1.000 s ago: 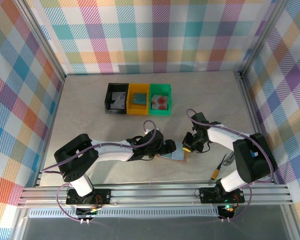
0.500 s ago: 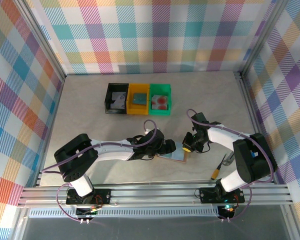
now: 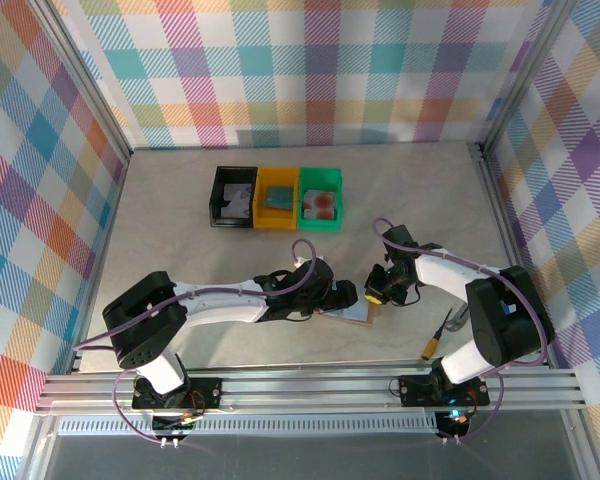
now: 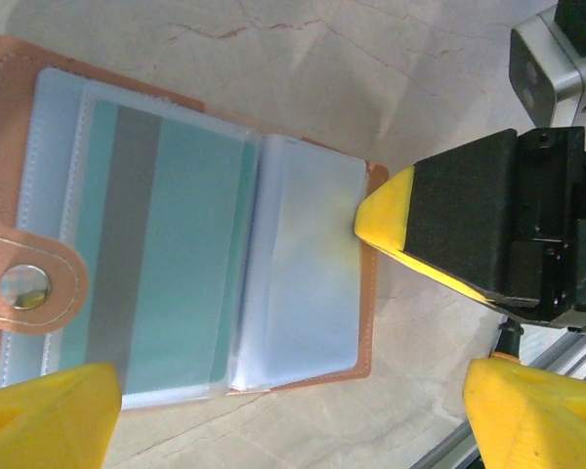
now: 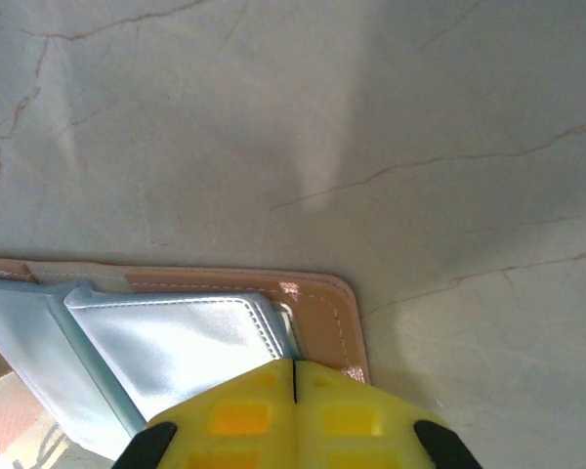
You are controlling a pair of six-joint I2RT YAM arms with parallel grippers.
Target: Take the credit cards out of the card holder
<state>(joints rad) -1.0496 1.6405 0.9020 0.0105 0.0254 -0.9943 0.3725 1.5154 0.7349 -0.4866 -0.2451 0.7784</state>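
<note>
On the left side, my left gripper (image 4: 288, 396) hangs with its fingers spread wide, one at each near corner of the open card holder (image 4: 308, 264). I judge that the step in hand is to pull out the teal card (image 4: 166, 254) with the grey stripe. It sits in the clear sleeve (image 4: 200, 332) of the left page. The right page looks empty to me.

To do this well, I would first turn the left gripper so that one finger meets the mouth of the sleeve. From here I cannot tell which side of the sleeve is open. Then I would pinch only the edge of the card, not the plastic, and draw it slowly along the sleeve, flat to the counter (image 4: 273, 59), so the holder does not lift. On the right, the right gripper (image 5: 293, 405) has its fingers pressed together with nothing between them. It should press the holder down during the pull.

The holder lies flat between the two grippers. The card is a little left of the middle of the left gripper's spread and beyond its fingertips; how far below them I cannot tell. The right gripper's tip touches the right border of the holder, near a corner.
</note>
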